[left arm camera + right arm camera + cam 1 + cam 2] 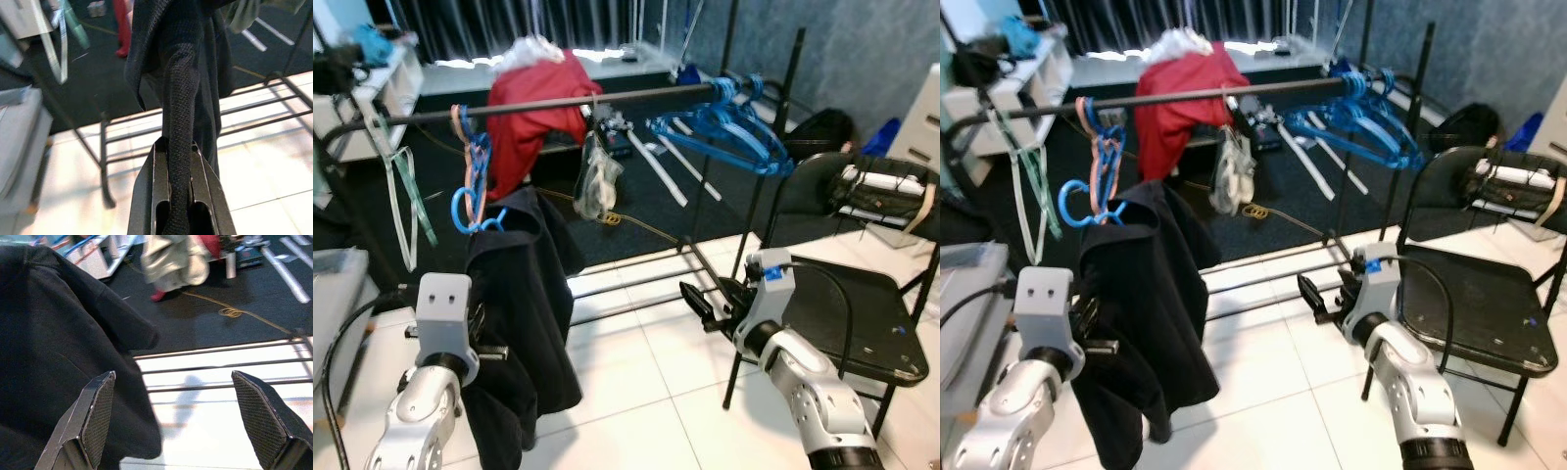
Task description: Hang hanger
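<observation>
Left tool (pixel 178 196) is pinching the black garment (pixel 524 313) on a blue hanger (pixel 470 211).
Right tool (pixel 181 416) is hanging spread; hook should be going up toward 12 o'clock, over the rail (pixel 558 103).

Daylight glares from the window (pixel 558 39) behind my rail (pixel 558 103), bleaching the white tiles (pixel 636 392) (they shine hard). The dark carpet (pixel 636 220) stays dim. My right wrist picture is smeared, its far edge soft; the rack's shadows stripe the tiles.
</observation>
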`<state>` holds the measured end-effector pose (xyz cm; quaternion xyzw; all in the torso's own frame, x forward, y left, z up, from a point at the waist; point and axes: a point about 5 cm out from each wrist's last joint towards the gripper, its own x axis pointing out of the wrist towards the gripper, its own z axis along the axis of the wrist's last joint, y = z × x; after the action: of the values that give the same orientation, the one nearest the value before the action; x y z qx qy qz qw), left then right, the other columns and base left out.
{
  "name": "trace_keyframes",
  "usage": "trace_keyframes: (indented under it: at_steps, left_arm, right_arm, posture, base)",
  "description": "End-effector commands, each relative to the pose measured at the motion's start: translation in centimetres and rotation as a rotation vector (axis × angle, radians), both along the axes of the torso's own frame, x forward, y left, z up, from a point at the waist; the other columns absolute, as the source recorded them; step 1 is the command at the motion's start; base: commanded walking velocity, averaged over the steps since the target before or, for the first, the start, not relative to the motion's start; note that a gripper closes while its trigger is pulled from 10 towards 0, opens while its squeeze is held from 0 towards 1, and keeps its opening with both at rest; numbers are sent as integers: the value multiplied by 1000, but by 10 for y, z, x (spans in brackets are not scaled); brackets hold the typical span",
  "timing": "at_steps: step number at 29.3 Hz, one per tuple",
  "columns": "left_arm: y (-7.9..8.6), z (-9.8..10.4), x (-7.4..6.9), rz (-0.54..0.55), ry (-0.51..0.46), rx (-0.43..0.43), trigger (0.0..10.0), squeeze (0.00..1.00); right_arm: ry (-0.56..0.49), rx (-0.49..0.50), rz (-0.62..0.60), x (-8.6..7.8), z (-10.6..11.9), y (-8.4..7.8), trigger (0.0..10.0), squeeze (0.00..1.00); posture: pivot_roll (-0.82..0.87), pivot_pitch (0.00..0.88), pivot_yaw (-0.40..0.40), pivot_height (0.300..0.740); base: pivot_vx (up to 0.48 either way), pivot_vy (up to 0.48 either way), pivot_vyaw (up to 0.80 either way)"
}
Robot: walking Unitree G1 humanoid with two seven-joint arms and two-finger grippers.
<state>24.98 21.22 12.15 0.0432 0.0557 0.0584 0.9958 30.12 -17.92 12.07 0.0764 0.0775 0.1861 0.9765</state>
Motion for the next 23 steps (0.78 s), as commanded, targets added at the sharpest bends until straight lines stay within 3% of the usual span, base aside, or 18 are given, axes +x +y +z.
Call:
trace_keyframes:
  at_steps: [1,10,23]
  left_arm:
    - [0,1,0,-15,-15,0,10000,0]
    - [4,4,3,-1,-14,-2,10000,0]
    - [-1,-6,10,-115,55,-91,10000,0]
  right_arm:
    - [5,-5,-2,-2,-3,-1,10000,0]
    - [-7,4,12,-1,1,3,10000,0]
    - [-26,29,43,-1,3,10,10000,0]
  posture:
    - [-55,0,34,740]
    - [-38,0,41,740]
    - [4,0,50,740]
  base:
    - [-319,0,0]
    - [-320,0,0]
    - [0,0,0]
